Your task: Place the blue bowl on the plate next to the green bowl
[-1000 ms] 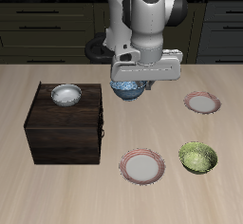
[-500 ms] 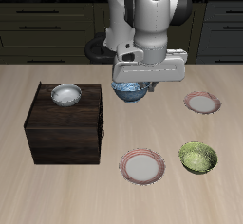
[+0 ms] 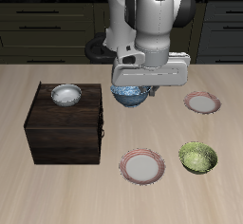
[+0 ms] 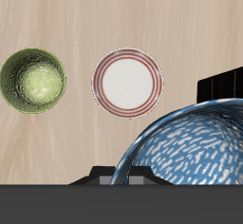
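My gripper (image 3: 132, 88) is shut on the rim of the blue bowl (image 3: 130, 96) and holds it in the air above the middle of the table, beside the wooden box. In the wrist view the blue bowl (image 4: 190, 154) fills much of the picture close to the camera. The plate (image 3: 144, 166) with the reddish-pink rim lies near the table's front edge, with the green bowl (image 3: 198, 158) right beside it. Both show in the wrist view: the plate (image 4: 127, 83) and the green bowl (image 4: 33, 81), some way from the held bowl.
A dark wooden box (image 3: 65, 125) stands on the table with a whitish-grey bowl (image 3: 66, 95) on top. Its corner shows in the wrist view (image 4: 224, 83). A second pink-rimmed plate (image 3: 201, 102) lies farther back, beyond the green bowl.
My gripper has risen a little with the blue bowl and drifted slightly toward the table's front edge. Nothing else has moved.
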Controlling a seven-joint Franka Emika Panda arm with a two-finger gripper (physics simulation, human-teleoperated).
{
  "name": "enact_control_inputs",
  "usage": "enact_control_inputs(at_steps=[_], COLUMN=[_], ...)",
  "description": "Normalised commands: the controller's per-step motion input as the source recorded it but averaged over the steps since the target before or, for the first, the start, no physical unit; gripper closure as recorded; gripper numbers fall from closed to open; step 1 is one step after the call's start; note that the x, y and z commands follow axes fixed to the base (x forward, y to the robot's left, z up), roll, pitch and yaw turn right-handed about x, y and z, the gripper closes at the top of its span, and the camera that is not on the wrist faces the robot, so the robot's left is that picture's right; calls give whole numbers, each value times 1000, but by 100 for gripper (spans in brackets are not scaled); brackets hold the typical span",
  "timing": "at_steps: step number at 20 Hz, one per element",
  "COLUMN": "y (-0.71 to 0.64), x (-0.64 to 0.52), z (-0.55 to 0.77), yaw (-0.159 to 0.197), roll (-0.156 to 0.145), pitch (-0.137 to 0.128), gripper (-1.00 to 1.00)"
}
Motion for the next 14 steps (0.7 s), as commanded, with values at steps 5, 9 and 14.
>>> enact_control_inputs(at_steps=[5,9,14], y=[-5,-6,-19], x=[348,492,445], z=[138,97,1], yaw=[-17,7,1], roll=[-22,-28,-19], pitch=[-3,-22,6], gripper=[100,100,100])
